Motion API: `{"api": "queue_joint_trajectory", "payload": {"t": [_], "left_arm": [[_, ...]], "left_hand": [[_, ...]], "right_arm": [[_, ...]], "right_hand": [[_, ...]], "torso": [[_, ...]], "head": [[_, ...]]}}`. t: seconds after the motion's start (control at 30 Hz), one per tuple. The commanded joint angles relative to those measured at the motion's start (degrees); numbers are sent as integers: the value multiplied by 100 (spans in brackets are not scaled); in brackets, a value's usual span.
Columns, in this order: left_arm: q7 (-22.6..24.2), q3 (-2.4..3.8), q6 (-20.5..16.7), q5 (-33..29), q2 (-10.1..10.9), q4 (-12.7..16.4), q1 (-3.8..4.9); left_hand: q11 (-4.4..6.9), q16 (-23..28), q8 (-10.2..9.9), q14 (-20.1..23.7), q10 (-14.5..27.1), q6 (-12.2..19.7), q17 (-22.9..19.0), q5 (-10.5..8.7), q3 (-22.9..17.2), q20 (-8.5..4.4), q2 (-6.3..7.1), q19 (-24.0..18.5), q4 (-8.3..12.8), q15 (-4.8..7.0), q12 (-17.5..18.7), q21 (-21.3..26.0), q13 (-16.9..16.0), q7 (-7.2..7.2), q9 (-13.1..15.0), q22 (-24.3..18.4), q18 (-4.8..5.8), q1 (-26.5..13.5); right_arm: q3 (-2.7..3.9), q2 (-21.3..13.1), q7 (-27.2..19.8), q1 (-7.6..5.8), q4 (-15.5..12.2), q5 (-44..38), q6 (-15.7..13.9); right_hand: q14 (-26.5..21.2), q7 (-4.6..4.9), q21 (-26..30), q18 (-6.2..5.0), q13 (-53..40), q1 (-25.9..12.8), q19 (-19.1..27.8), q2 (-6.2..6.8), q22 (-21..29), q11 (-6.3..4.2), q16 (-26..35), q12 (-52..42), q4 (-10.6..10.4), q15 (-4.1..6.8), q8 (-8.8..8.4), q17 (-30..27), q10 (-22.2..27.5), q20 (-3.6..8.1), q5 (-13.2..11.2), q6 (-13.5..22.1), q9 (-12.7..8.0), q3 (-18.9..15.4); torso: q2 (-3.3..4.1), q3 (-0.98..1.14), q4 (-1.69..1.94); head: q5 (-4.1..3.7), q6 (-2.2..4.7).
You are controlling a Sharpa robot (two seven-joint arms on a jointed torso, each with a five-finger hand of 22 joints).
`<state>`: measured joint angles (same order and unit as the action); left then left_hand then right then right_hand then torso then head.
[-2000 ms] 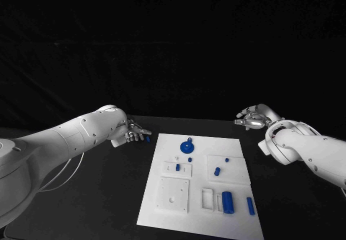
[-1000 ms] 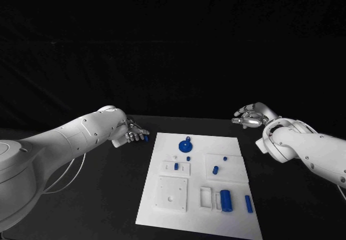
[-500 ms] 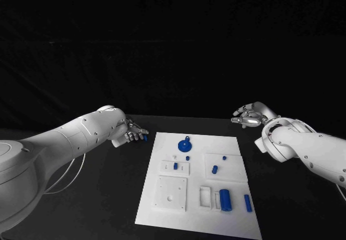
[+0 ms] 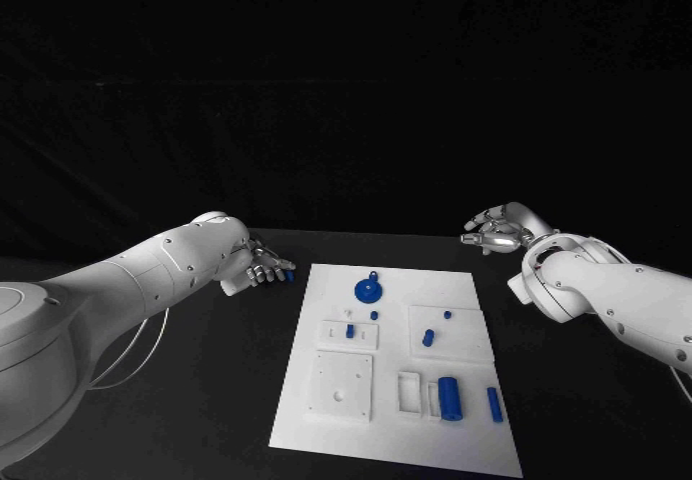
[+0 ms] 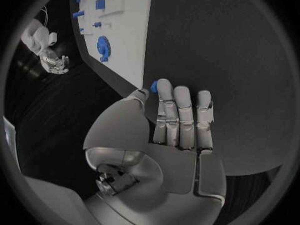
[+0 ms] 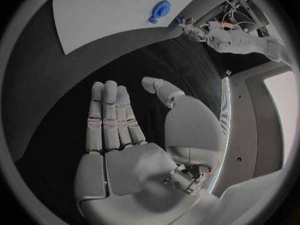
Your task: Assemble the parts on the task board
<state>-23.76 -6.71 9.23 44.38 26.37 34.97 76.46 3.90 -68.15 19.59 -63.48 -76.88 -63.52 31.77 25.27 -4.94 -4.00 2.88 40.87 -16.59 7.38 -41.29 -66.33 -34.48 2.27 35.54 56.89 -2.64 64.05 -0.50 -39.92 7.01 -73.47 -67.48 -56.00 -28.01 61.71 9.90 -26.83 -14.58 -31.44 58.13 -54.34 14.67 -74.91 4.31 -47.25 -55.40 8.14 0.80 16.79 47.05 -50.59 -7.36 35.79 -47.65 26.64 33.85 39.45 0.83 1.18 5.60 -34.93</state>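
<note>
The left hand (image 4: 265, 270) hovers over the black bench (image 4: 216, 380) just off the task board's (image 4: 332, 420) far left corner, pinching a small blue part (image 4: 290, 275) between thumb and a fingertip while its other fingers lie straight and together. The left wrist view makes that grip plain: the blue piece (image 5: 154, 86) sits at the thumb tip, with the board edge just beyond it, a detail that is tiny from the head camera.

On the board, toward the right hand from there, lie the blue gear (image 4: 369, 291), several small blue pegs (image 4: 428, 338) and, at the near end, a blue cylinder (image 4: 449, 398) beside a slimmer blue bar (image 4: 493, 404). Most look loose rather than seated, so the assembly seems at an early stage, with nearly everything still to place.

The right hand (image 4: 493, 232) is raised beyond the board's far right corner, well apart from the parts. Its wrist view shows the palm flat, fingers (image 6: 107, 116) straight, holding nothing.
</note>
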Motion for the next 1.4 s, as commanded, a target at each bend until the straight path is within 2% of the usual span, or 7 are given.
{"api": "queue_joint_trajectory", "payload": {"t": [0.03,0.93,1.0,1.1,1.2,1.27,1.4], "left_arm": [[12,5,139,-17,-34,-33,-2],[66,7,128,-44,-68,-156,-41],[66,7,143,-40,-76,-162,-41],[73,7,160,-40,-80,-163,-41],[76,7,166,-40,-88,-175,-41],[78,7,162,-42,-93,-185,-41],[87,8,154,-44,-97,-193,-41]], "left_hand": [[3,-25,23,-32,-33,-53,9,-30,30,-868,0,49,-4,19,-26,-30,-8,-6,8,9,-22,-82],[6,-43,25,-30,-27,-51,14,-114,30,-880,-14,61,-10,32,-47,-34,-18,-9,15,22,-26,-127],[6,-44,25,-30,-27,-52,14,-120,30,-881,-14,62,-10,33,-48,-33,-18,-9,16,22,-26,-132],[6,-45,25,-31,-28,-52,15,-125,28,-882,-17,62,-10,33,-50,-33,-19,-9,16,23,-26,-135],[6,-48,26,-32,-30,-54,15,-139,30,-882,-14,63,-11,34,-53,-32,-20,-9,17,24,-26,-147],[5,-50,26,-33,-31,-54,15,-148,30,-883,-14,64,-12,34,-55,-32,-20,-9,18,25,-25,-157],[6,-52,27,-34,-32,-54,15,-158,28,-885,-17,66,-13,35,-58,-31,-21,-9,19,25,-26,-167]], "right_arm": [[2,-1,-65,2,-15,-11,40],[3,-9,-63,1,-41,-36,33],[3,-11,-64,1,-42,-36,34],[4,-15,-70,1,-50,-37,24],[4,-17,-67,1,-49,-37,30],[4,-16,-67,1,-46,-37,30],[4,-17,-66,1,-47,-38,29]], "right_hand": [[-41,54,18,-42,6,-9,-2,-50,-140,4,20,-39,21,-7,-7,-2,46,-21,34,-5,-7,2],[-40,54,17,-42,14,-10,-3,-50,-140,4,19,-45,27,-7,-6,-2,45,-20,42,-5,-7,-1],[-40,54,16,-42,14,-9,-3,-51,-141,4,19,-46,28,-7,-6,-2,45,-20,43,-5,-7,-1],[-40,54,16,-42,15,-8,-3,-51,-141,4,19,-47,30,-7,-6,-2,46,-20,44,-5,-7,-1],[-40,54,16,-42,16,-7,-3,-52,-140,3,19,-47,31,-6,-6,-2,46,-20,44,-5,-7,0],[-40,54,16,-42,17,-7,-3,-53,-140,3,19,-48,31,-6,-6,-2,46,-20,45,-4,-7,0],[-40,54,16,-42,19,-6,-3,-53,-140,3,19,-49,33,-6,-6,-2,46,-19,46,-4,-7,0]], "torso": [[2,-3,-1],[-3,-3,5],[-2,-2,7],[-2,0,7],[-2,0,3],[-3,1,2],[-3,-1,5]], "head": [[-24,-5],[-18,-21],[12,-2],[75,48],[317,138],[418,166],[699,269]]}}
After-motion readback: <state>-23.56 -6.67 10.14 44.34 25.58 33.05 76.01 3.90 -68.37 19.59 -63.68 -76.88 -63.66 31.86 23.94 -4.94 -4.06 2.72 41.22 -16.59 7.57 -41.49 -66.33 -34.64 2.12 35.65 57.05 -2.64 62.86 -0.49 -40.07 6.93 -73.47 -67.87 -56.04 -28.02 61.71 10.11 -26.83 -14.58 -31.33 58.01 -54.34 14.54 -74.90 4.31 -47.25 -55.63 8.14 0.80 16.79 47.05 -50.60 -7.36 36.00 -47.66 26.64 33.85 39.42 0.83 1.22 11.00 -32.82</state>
